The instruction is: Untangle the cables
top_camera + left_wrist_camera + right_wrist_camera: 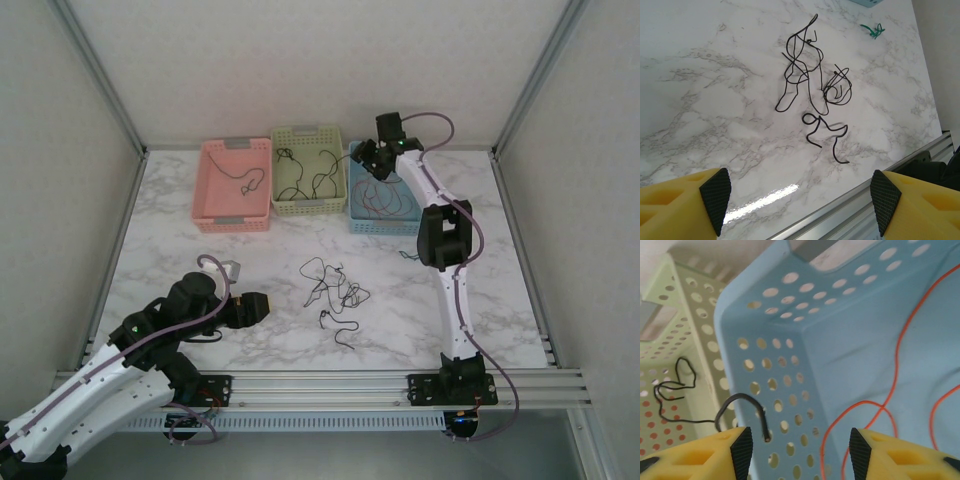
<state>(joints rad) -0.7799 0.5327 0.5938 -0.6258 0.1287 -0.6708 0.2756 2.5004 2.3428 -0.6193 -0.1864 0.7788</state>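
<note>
A: How does the right claw (800, 450) stand?

B: Released. The pads are apart with nothing between them. Just beside its left pad (742, 450) a black wire (742, 397) arches up and its tip drops toward the gap.

A: And behind that?

B: The holed wall of the blue basket (790, 340) is straight ahead. To the claw's right, a red wire (896, 360) loops on that basket's floor. To its left, the black wire trails off into the green basket (705, 330).

A: So the black one straddles two baskets?

B: It looks that way, though I can't tell whether it rests on the rim. I'd say the step is getting all of it into the green side.

A: How would you do it well?

B: Close on the arch near the tip, not the tip itself. Lift it clear of the wall, carry it left and let go low. Stay away from the red loops, since a snag there would drag them along.

A: And the left claw (800, 200)?

B: It's also released and wide. Ahead of it on the table (715, 100) lies the tangle (805, 65) of black wires, with a green wire (872, 30) beyond. That's the bulk of the work left.
</note>
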